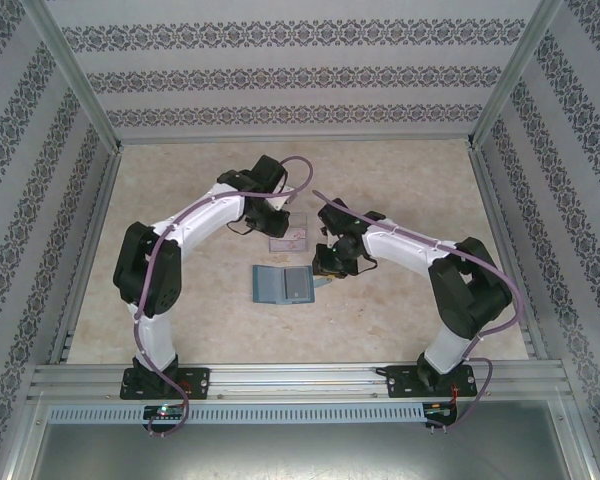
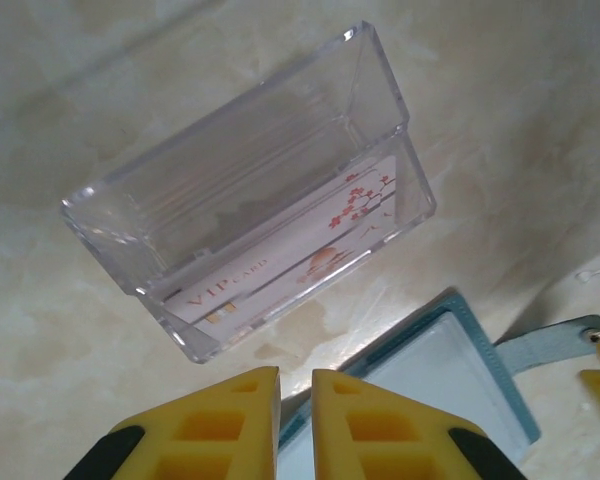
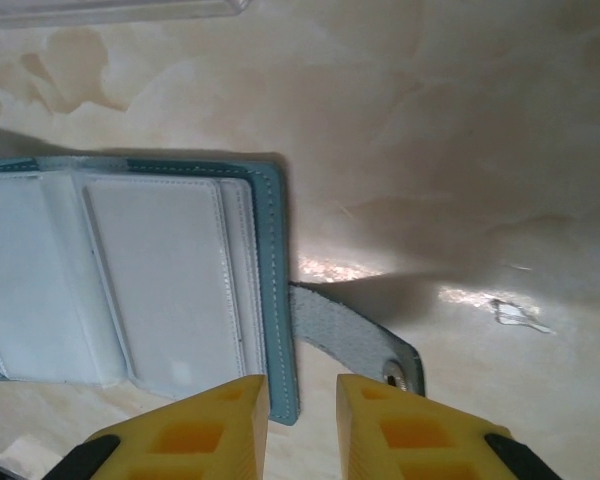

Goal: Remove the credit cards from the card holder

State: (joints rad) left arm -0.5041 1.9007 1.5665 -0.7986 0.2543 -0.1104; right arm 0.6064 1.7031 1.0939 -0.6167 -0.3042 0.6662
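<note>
Clear plastic tray [image 2: 250, 190] sits upper centre of the left wrist frame, tilted, resting on the tabletop [image 2: 500, 90]; top view has it as a small pale box [image 1: 289, 236] near frame centre. Tabletop is beige, marble-look [image 1: 400, 180], glossy with bright glare patches lower right in the right wrist frame [image 3: 470, 295]. Patterned wallpaper panels [image 1: 280, 75] wall in the back and both sides. Aluminium rail [image 1: 300, 378] runs across the lower frame, grey metal sheet [image 1: 300, 450] below it.

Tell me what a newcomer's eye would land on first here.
The clear plastic tray stands mid-table with a pale VIP card with reddish blossoms inside. Just nearer lies the teal card holder, opened flat, its strap tab pointing toward the right arm.
</note>
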